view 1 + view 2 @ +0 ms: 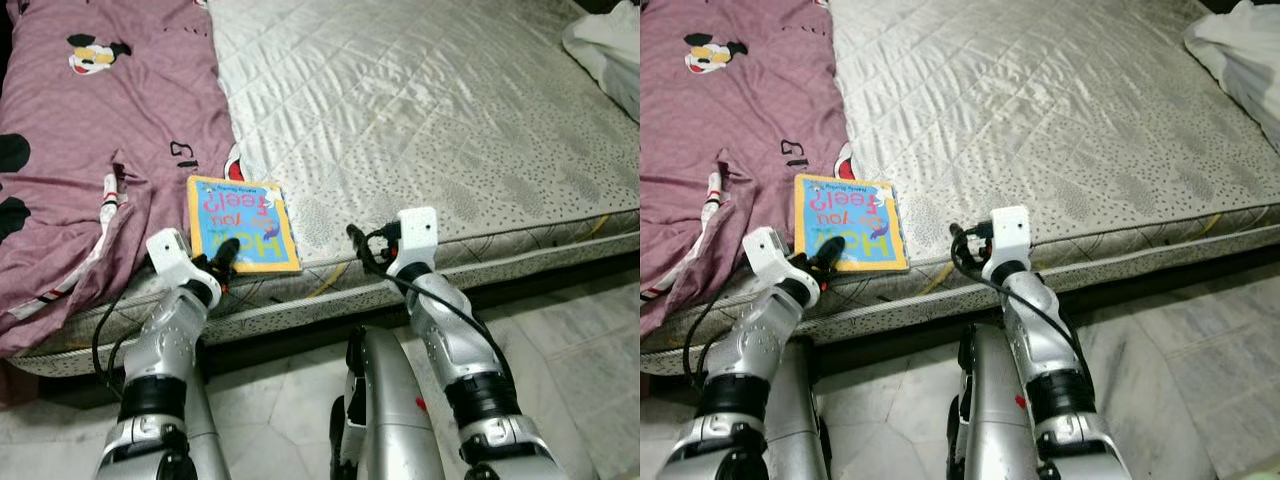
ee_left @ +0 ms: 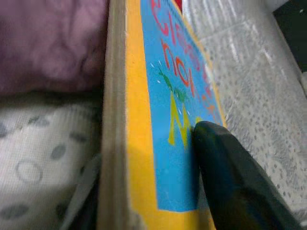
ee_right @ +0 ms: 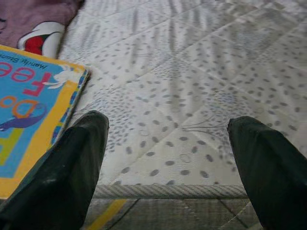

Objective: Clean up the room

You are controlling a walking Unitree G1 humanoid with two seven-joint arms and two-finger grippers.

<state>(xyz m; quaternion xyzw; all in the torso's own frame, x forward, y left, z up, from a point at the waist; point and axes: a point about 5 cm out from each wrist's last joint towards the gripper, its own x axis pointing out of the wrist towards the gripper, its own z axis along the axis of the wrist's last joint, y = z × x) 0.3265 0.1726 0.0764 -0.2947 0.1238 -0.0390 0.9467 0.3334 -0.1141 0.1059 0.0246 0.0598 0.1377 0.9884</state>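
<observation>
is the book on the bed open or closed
Closed. The book lies flat on the mattress with its front cover up, its stacked page edge visible in the left wrist view, where the left claw reaches its near edge.

Both silver arms reach forward, left gripper (image 1: 224,255) fingers apart, right gripper (image 3: 168,158) fingers spread wide.

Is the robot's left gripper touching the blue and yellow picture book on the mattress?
Touching. In the left wrist view a black finger lies pressed on the cover of the blue and yellow picture book, with no gap; the left gripper sits at the book's near edge.
</observation>
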